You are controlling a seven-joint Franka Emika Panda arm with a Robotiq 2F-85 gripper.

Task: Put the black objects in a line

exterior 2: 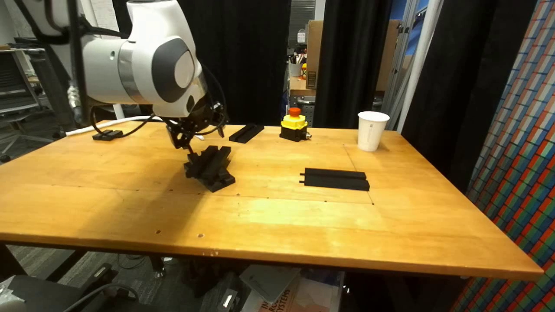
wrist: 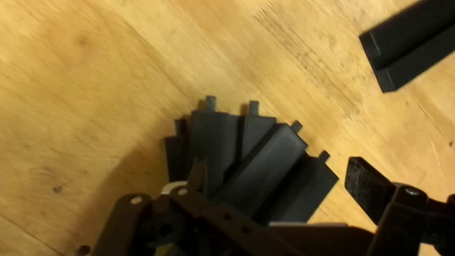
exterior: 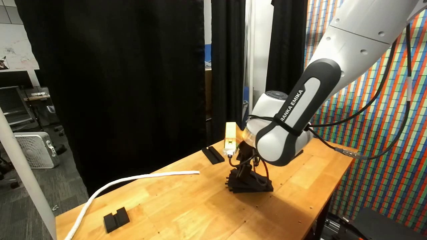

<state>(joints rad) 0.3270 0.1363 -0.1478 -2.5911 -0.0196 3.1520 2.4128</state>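
The fingers [wrist: 369, 188] stand spread wide, released, over the fanned stack of black bars [exterior 2: 210, 167] on the desk [exterior 2: 269, 225]. In an exterior view, a grooved bar [exterior 2: 334, 179] lies right of the stack, a farther bar [exterior 2: 246, 133] behind, a black block [exterior 2: 107, 135] behind and left.

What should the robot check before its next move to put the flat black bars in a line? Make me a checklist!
1. Black two-fingered tool open: ok, its jaws stand wide apart.
2. Tool not bumping the fanned pile of grooved black bars: cannot tell; contact is unclear.
3. Bars in a line: not ok; the piled ones overlap at different angles, and another grooved black bar lies apart.
4. White tapered cup out of the way: ok, upright and away from the pile.
5. Long white cord not under the pile: ok, a gap shows between them.
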